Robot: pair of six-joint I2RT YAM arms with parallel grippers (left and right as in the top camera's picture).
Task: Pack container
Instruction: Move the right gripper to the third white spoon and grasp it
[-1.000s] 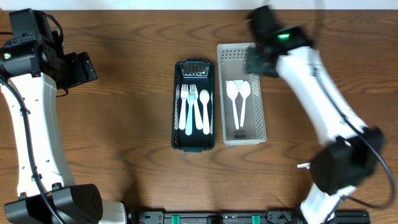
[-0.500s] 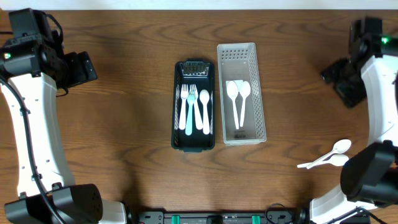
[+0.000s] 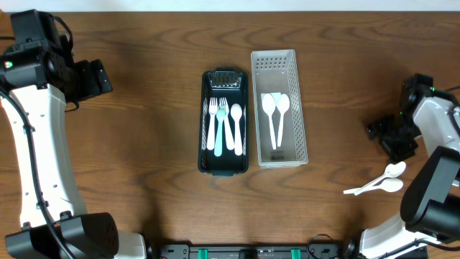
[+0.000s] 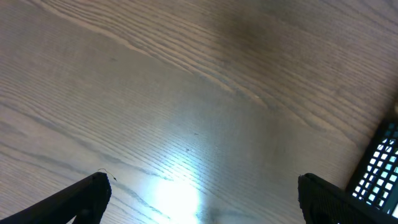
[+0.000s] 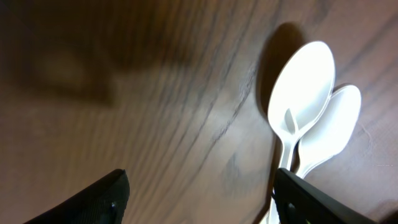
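A white slotted basket [image 3: 297, 101] at table centre holds two white spoons [image 3: 275, 115]. Beside it on the left, a dark tray [image 3: 203, 122] holds white and pale blue forks and a spoon [image 3: 225, 124]. Two more white spoons [image 3: 382, 181] lie stacked on the table at the right; they show large in the right wrist view [image 5: 305, 121]. My right gripper [image 3: 392, 140] is open and empty just above those spoons, with its fingertips [image 5: 199, 196] just beyond them. My left gripper [image 3: 90, 78] is open and empty over bare wood at far left, as the left wrist view [image 4: 202, 199] shows.
The dark tray's corner [image 4: 382, 165] shows at the right edge of the left wrist view. The right arm's base stands at the bottom right corner. Bare wooden table lies on both sides of the two containers.
My right arm has swung from over the white basket out to the right side and come down near the two loose spoons. The left arm has not moved.
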